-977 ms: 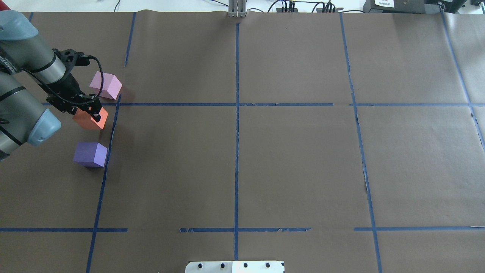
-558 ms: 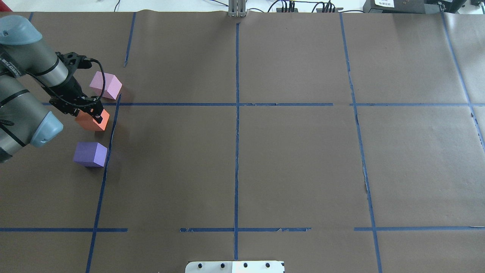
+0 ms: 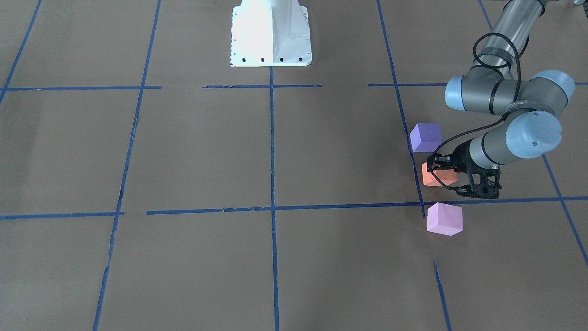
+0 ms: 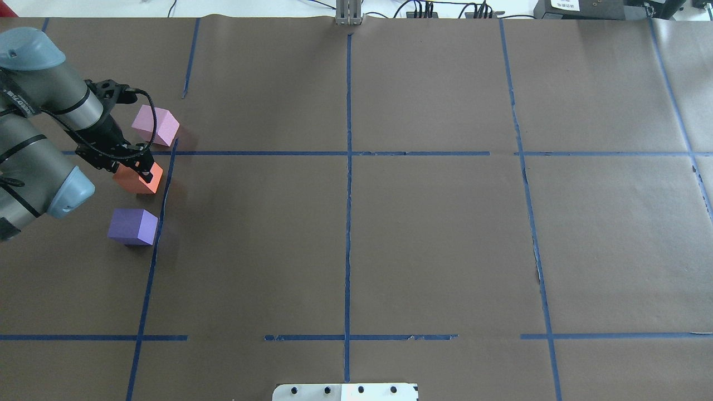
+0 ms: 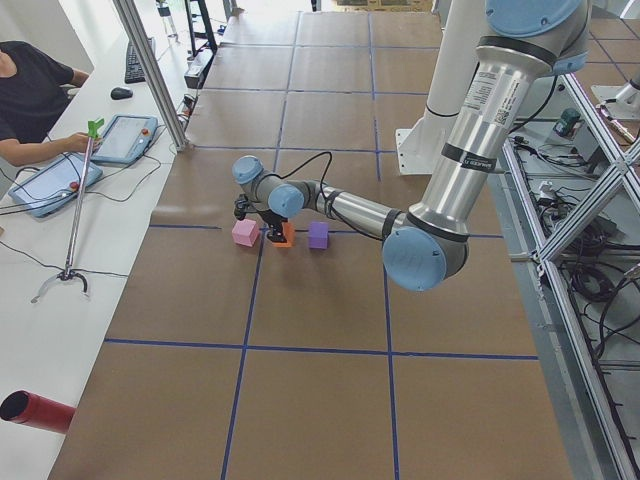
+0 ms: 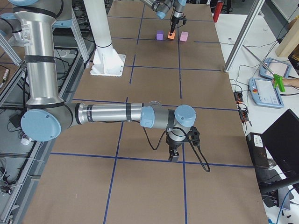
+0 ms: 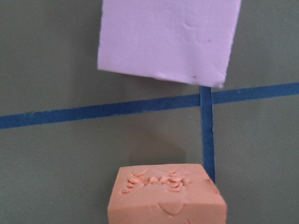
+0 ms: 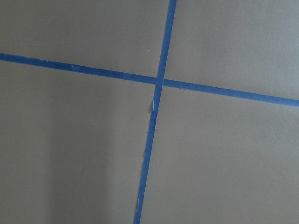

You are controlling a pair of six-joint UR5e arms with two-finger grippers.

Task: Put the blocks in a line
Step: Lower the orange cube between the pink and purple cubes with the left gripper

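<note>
Three foam cubes sit at the table's far left in the overhead view. The pale pink-lilac block [image 4: 156, 125] is farthest, the orange block [image 4: 133, 181] in the middle, the dark violet block [image 4: 132, 226] nearest. All three show in the front-facing view: pink [image 3: 444, 219], orange [image 3: 431, 178], violet [image 3: 426, 137]. My left gripper [image 4: 143, 171] is shut on the orange block, low over the paper. The left wrist view shows the orange block [image 7: 166, 196] below the pink one [image 7: 168, 37]. My right gripper [image 6: 174, 157] hangs over bare paper far from the blocks; I cannot tell whether it is open.
Brown paper [image 4: 434, 239] with blue tape lines [image 4: 348, 223] covers the table. One tape line [image 4: 164, 189] runs just right of the blocks. The robot's white base plate [image 3: 271, 32] stands at the table's near edge. An operator [image 5: 30, 95] sits beyond the far side.
My left gripper has moved slightly down with the orange block in it. The pink and violet blocks have not moved.
</note>
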